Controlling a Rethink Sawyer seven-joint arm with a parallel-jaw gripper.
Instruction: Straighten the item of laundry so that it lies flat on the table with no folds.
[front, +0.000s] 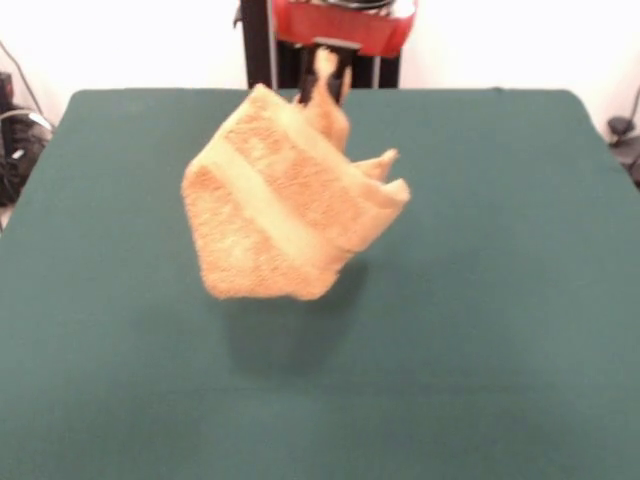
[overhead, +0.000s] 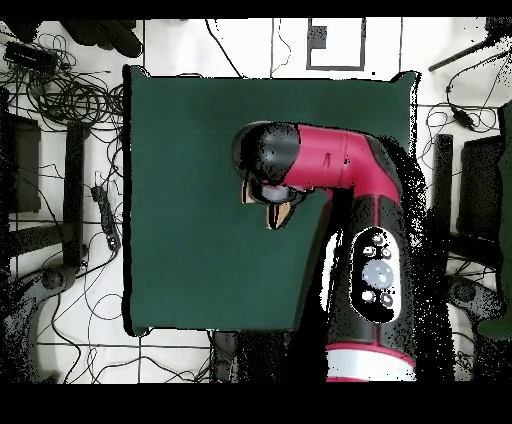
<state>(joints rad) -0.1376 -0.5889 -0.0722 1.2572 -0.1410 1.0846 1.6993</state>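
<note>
Red arm (overhead: 345, 160) with black, rounded joints

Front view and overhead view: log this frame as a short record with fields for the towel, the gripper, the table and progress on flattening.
towel: small orange-tan terry-cloth towel with a paler woven band, hanging bunched and folded, lifted clear of the surface, shadow beneath it
gripper: gripper shut on the towel's top corner; in the overhead view mostly hidden under the red and black arm
table: large dark green cloth-covered table
progress: towel not yet flat
</note>
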